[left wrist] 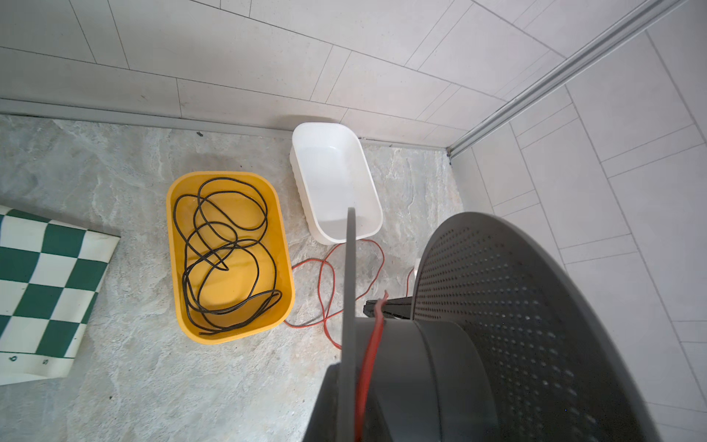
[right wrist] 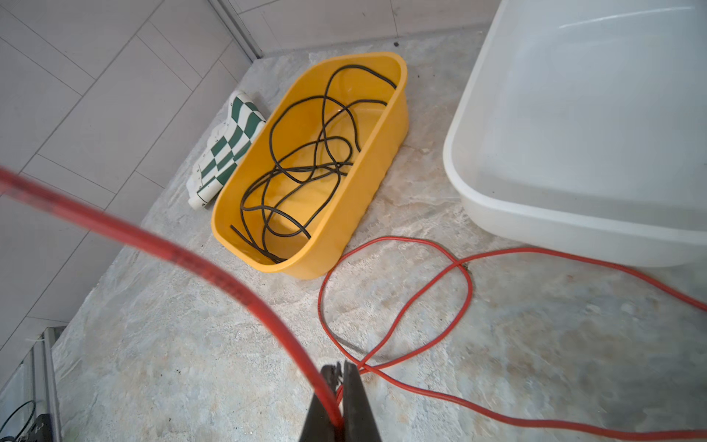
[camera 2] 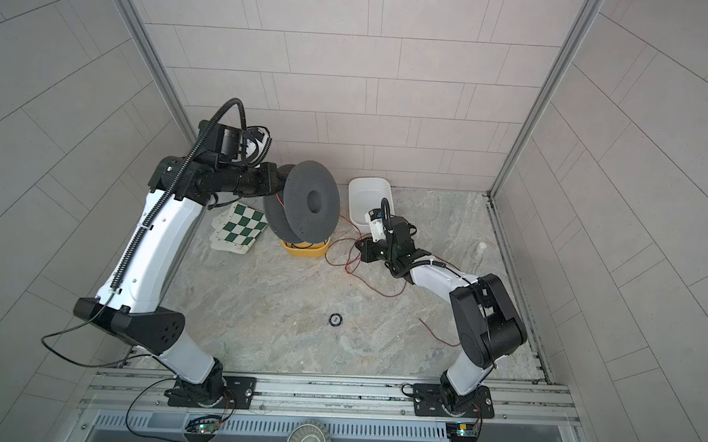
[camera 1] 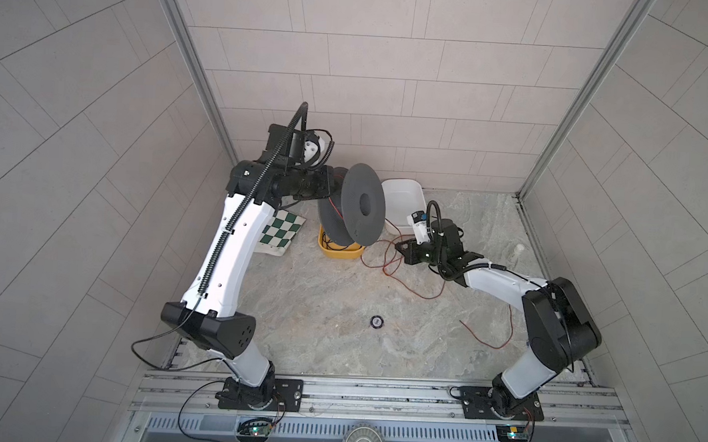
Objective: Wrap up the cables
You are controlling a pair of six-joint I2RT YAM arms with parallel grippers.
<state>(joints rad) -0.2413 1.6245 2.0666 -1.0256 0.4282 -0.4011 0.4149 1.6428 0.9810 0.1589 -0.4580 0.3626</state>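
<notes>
1. Right wrist view: here we see the right claw (right wrist: pixel 340 370) closed on the thin red wire (right wrist: pixel 535 249), which is pinched between its two dark fingers just above the marble-patterned desk (right wrist: pixel 191 363).
2. From that pinch one blurred strand rises out of the picture. The rest of the red wire lies on the desk in a crossed loop in front of the claw, between the yellow plastic tub (right wrist: pixel 367 191) and the white plastic tub (right wrist: pixel 574 245).
3. The same view looks into the yellow tub, where a thin black cable (right wrist: pixel 323 126) lies in loose tangled coils. In both top views the tub is largely covered, so we see little of this there.
4. The left wrist view shows a turn of red wire on the hub of the dark grey perforated plastic spool (left wrist: pixel 516 325), between its two flanges. It also shows the green-and-white chequered board (left wrist: pixel 46 275) flat on the desk beside the yellow tub.
5. Both top views give us what neither wrist camera does. The spool hangs clear of the desk at the end of the left arm, its axis lying roughly level, directly above the yellow tub.
6. In a top view the red wire's free tail curls on the desk near the right arm's elbow, well apart from the tubs.
7. The left claw (camera 1: pixel 336 184) is mostly hidden behind the spool. It is closed and carries the spool, though we cannot tell exactly where it grips.
</notes>
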